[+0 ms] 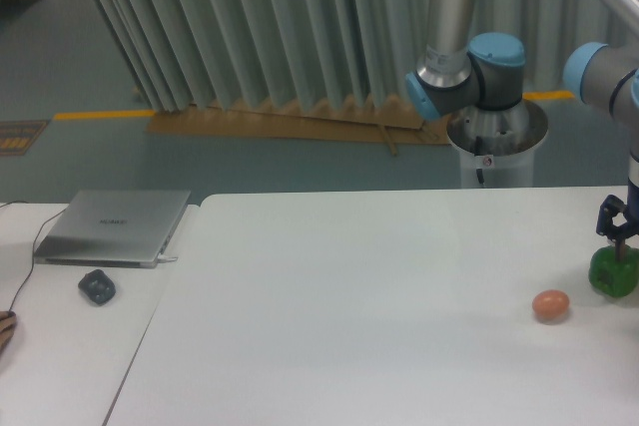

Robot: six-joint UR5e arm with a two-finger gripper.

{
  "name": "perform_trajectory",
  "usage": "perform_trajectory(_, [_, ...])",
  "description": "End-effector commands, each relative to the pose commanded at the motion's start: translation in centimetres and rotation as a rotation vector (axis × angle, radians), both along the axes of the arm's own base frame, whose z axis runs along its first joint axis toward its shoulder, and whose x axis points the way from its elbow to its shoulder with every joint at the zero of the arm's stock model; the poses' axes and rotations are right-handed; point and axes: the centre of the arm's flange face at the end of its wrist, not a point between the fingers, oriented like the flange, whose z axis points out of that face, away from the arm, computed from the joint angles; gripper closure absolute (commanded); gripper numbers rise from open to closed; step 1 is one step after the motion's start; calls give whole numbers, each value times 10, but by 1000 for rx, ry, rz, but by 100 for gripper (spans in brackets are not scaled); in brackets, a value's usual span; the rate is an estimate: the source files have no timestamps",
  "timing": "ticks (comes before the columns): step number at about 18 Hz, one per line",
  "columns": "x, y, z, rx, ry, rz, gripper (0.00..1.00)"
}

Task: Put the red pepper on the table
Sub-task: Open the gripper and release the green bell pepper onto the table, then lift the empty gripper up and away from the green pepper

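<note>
On the large plain white table (379, 286), past the brownish-orange egg (550, 305), the dark two-finger gripper (617, 242) sits directly atop a small green pepper (612, 273), its grip unclear, while no red pepper is visible anywhere in frame.

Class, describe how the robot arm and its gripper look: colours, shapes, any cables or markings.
The arm is built of silver-grey tubes joined by rounded joints with light-blue caps, rising from a silvery round base that carries a small red-and-white marking. The gripper is small, dark blue-black, with slim fingers. No cable is clearly visible on the arm.
</note>
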Motion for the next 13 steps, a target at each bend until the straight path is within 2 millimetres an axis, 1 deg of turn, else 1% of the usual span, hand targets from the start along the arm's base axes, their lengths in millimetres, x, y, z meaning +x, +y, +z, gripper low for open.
perform_trajectory(5, [-1, -1, -1, -8, 1, -8, 0])
perform_trajectory(7, [-18, -16, 10, 2, 19, -13, 0])
perform_trajectory(8, [-22, -18, 11, -10, 26, -74, 0])
perform_trajectory(9, [-30, -27, 9, -23, 27, -129, 0])
perform_trajectory(11, [-45, -41, -2, -47, 20, -182, 0])
perform_trajectory(12, [-58, -55, -4, -51, 28, -188, 0])
perform_trajectory(13, [-72, -65, -12, -56, 41, -218, 0])
